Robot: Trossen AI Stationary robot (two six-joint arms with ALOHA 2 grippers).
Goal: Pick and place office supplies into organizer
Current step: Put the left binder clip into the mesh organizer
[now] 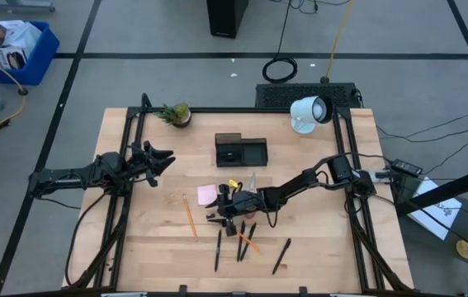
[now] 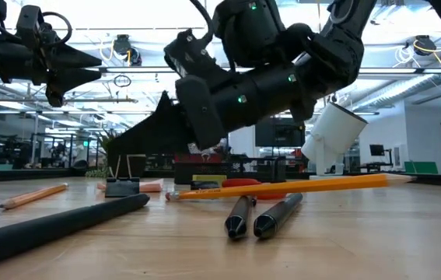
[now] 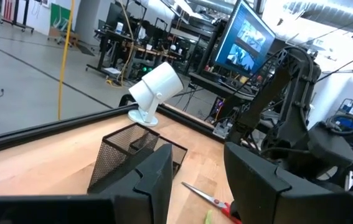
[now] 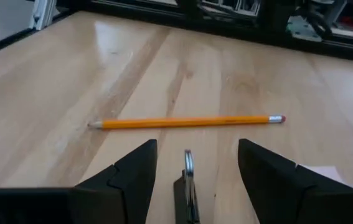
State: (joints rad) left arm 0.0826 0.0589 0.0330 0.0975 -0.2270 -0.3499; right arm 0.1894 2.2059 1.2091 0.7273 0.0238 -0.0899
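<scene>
My right gripper [image 4: 196, 149] reaches low over the table's middle and is open. A small black binder clip [image 4: 187, 186] with a silver wire handle sits on the wood between its fingers, apart from both. The low view shows the clip [image 2: 123, 185] just under the fingertips. Beyond it lies an orange pencil [image 4: 188, 122]. The black mesh organizer [image 1: 240, 150] stands farther back. The pink sticky pad [image 1: 208, 195], the red-handled scissors [image 3: 216, 202] and a yellow piece [image 1: 233, 183] lie between the organizer and the gripper. My left gripper [image 1: 163, 157] waits open, raised at the left.
A second orange pencil [image 1: 246, 239] and four black pens [image 1: 218, 250] [image 1: 244, 246] [image 1: 281, 256] lie nearer the front edge. A potted plant [image 1: 176, 114] stands at the back left and a white lamp-like device [image 1: 309, 113] at the back right. Bare wood lies at the left front.
</scene>
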